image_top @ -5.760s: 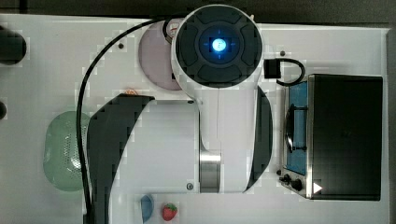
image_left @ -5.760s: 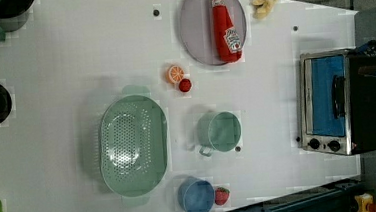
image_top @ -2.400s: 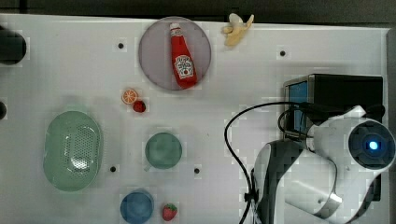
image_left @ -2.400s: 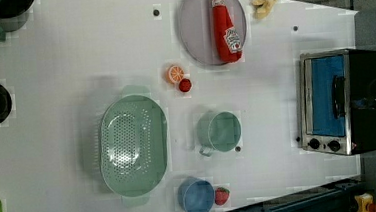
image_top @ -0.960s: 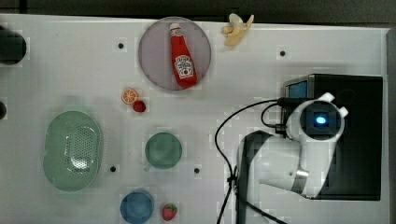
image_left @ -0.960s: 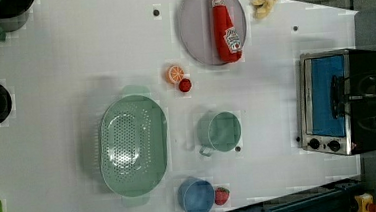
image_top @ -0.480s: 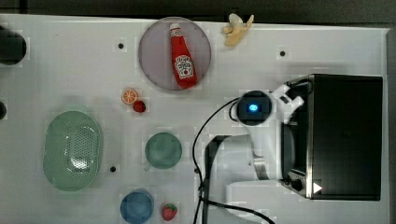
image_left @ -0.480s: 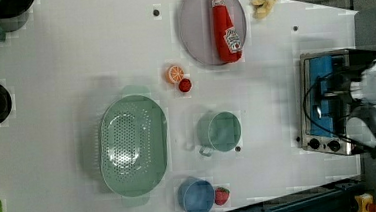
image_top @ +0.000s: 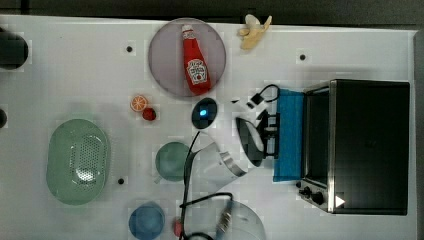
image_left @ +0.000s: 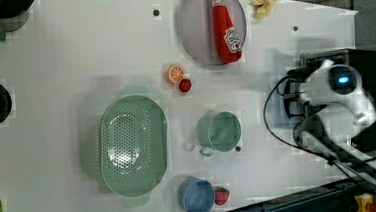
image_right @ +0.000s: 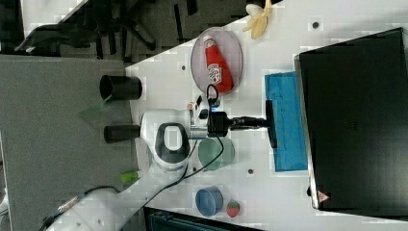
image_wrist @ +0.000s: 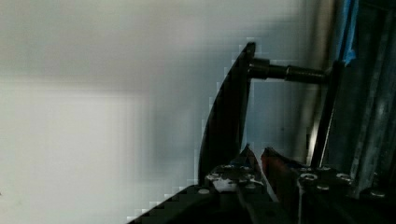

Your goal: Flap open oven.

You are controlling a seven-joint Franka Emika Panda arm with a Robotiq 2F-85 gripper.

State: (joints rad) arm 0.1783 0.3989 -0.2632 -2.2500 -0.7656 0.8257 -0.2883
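Hooking the black bar handle of the oven door, my gripper reaches level across the table, its fingers nearly closed behind the bar. In the wrist view the handle runs as a dark curved strip, joined to the door by a metal standoff.

The door hangs swung down from the oven front, its blue glass facing up in the top view. The oven sits at the top view's right, black top uppermost, two knobs at its lower front corner.

Beside my arm, toward the top view's left, stands a green cup. Further left lies a green colander. Below the cup sit a blue bowl and a strawberry.

Above, a ketchup bottle lies on a grey plate. A banana rests near the table's far edge. An orange slice and a small red fruit lie just beside each other, left of the plate.
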